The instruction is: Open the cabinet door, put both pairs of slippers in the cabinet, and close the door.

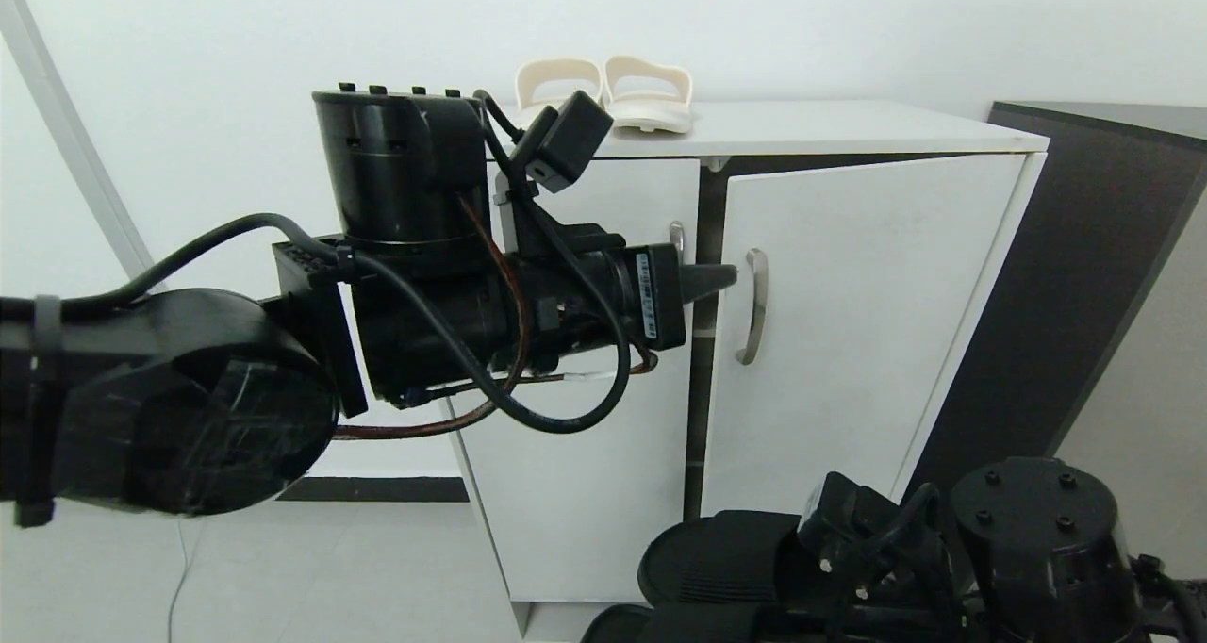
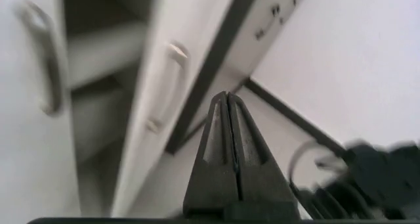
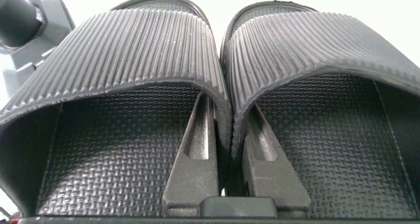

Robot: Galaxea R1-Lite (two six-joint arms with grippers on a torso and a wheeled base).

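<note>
Head view: the cabinet point(image 1: 849, 124) stands at centre, with white slippers point(image 1: 605, 91) side by side on its top at 12 o'clock, near the back edge. The left gripper point(image 1: 721, 278) is level with the handles, its jaws clenched on nothing. Its tip is over the dark gap point(image 1: 702, 407) between the left door point(image 1: 585, 492) and the right door point(image 1: 868, 322). It is just beside the right handle point(image 1: 752, 308) and not touching it. The left handle point(image 1: 676, 236) is mostly hidden behind the gripper. The left wrist view adds two things: a shelf point(image 2: 105, 50) is visible inside through the gap, so the doors are not shut flush, and the jaws are pressed together along their whole length. The black slippers point(image 1: 726, 558) are at 5 o'clock, low before the right door. The right wrist view shows the hold: the right gripper point(image 3: 228, 138) has one jaw inside each slipper, pinching their two inner walls together. Room: bare floor point(image 1: 330, 577) at 7 o'clock and wall point(image 1: 189, 58) at 10 o'clock leave the left side open. A dark unit point(image 1: 1084, 275) at 3 o'clock stands just beside the cabinet's right edge.
</note>
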